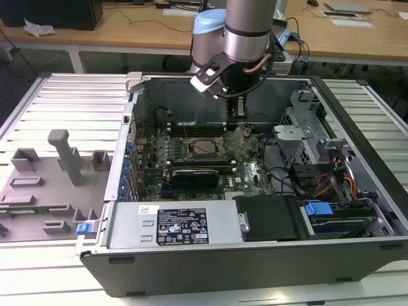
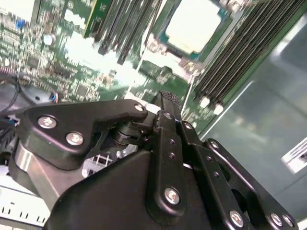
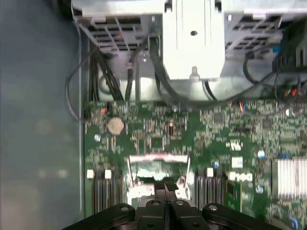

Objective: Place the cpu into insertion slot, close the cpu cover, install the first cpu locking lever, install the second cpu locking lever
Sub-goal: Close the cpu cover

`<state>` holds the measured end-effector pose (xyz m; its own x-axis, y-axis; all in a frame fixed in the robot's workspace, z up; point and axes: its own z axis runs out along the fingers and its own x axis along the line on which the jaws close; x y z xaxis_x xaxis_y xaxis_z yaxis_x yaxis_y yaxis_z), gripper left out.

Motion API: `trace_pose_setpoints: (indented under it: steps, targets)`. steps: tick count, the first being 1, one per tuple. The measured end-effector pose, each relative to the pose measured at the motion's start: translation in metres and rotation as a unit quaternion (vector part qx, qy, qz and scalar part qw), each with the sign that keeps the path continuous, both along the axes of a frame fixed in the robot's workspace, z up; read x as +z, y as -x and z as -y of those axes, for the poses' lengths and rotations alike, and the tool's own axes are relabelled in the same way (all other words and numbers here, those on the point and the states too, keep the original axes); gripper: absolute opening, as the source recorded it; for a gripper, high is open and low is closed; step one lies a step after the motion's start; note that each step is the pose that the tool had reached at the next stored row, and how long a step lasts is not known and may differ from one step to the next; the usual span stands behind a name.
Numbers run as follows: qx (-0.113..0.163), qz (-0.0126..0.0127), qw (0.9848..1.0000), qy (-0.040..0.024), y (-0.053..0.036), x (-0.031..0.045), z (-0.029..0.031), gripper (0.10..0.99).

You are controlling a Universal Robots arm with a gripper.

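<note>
In the exterior view the insertion slot sits mid-motherboard, a dark frame around a pale centre. The cpu lies flat in it, pale and square in the second wrist view. A silver-edged frame, the cpu cover, borders the socket in the first wrist view; I cannot tell whether it lies fully down, nor how the locking levers stand. My gripper hangs just above the board, a little to the exterior view's right of the slot. Its black fingers are pressed together with nothing between them, close to the socket's edge.
Long black memory slots run along both sides of the socket. The open computer case walls in the board, with a drive cage, cables and a power supply. A grey fixture tray lies at the exterior view's left.
</note>
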<state>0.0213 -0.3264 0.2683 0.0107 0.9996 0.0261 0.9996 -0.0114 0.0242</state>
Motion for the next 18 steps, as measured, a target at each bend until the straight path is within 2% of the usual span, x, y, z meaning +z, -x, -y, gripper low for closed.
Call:
trace_pose_setpoints:
  steps: [2, 5, 9, 11, 12, 18]
  targets:
    - [0.000, -0.0014, 1.0000, 0.0001, -0.0192, 0.0001, 0.0001, 0.106]
    - [0.000, -0.0019, 1.0000, 0.0000, -0.0301, 0.0000, 0.0000, 0.106]
    - [0.000, -0.0020, 1.0000, 0.0001, -0.0309, -0.0001, 0.0001, 0.106]
    - [0.001, -0.0019, 1.0000, 0.0000, -0.0363, -0.0014, 0.0000, 0.106]
    - [0.001, -0.0019, 1.0000, 0.0000, -0.0399, -0.0035, 0.0000, 0.106]
    - [0.003, -0.0019, 1.0000, 0.0001, -0.0405, -0.0146, 0.0000, 0.106]
